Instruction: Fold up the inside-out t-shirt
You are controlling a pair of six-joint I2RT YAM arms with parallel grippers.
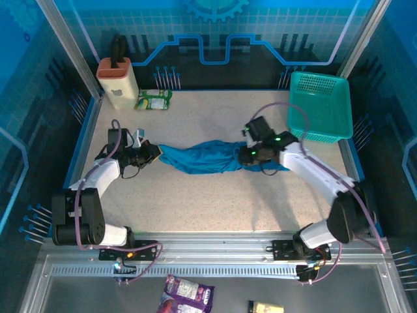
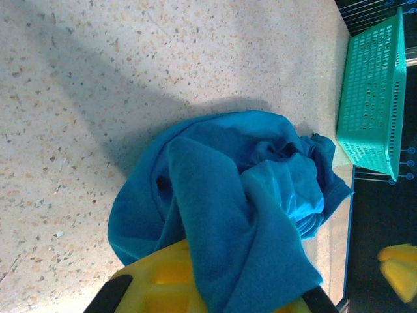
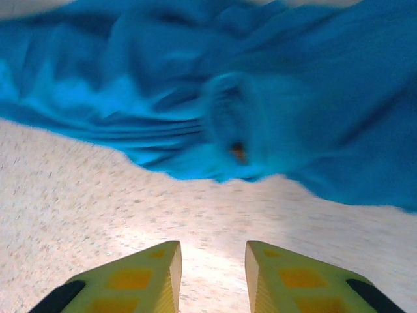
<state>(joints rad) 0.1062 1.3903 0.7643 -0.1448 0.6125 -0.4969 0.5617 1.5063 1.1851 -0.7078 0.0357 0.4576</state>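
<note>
The inside-out t-shirt [image 1: 199, 158] lies bunched in a long blue-teal rope across the middle of the table. My left gripper [image 1: 156, 153] is at its left end, low over the table. In the left wrist view the t-shirt [image 2: 234, 195] runs down between the yellow fingers [image 2: 153, 280], and the left gripper [image 2: 215, 290] is shut on a fold of it. My right gripper [image 1: 242, 155] is moving fast over the cloth, just right of its middle. In the right wrist view the right gripper [image 3: 213, 251] is open, with bare table between its fingers and the t-shirt [image 3: 260, 98] just beyond their tips.
A teal mesh basket [image 1: 320, 104] stands at the back right, also seen as the basket [image 2: 374, 98] in the left wrist view. An orange-and-white container [image 1: 117, 81] and a green packet [image 1: 154, 100] sit at the back left. Bare speckled table [image 1: 215, 202] lies in front of the shirt.
</note>
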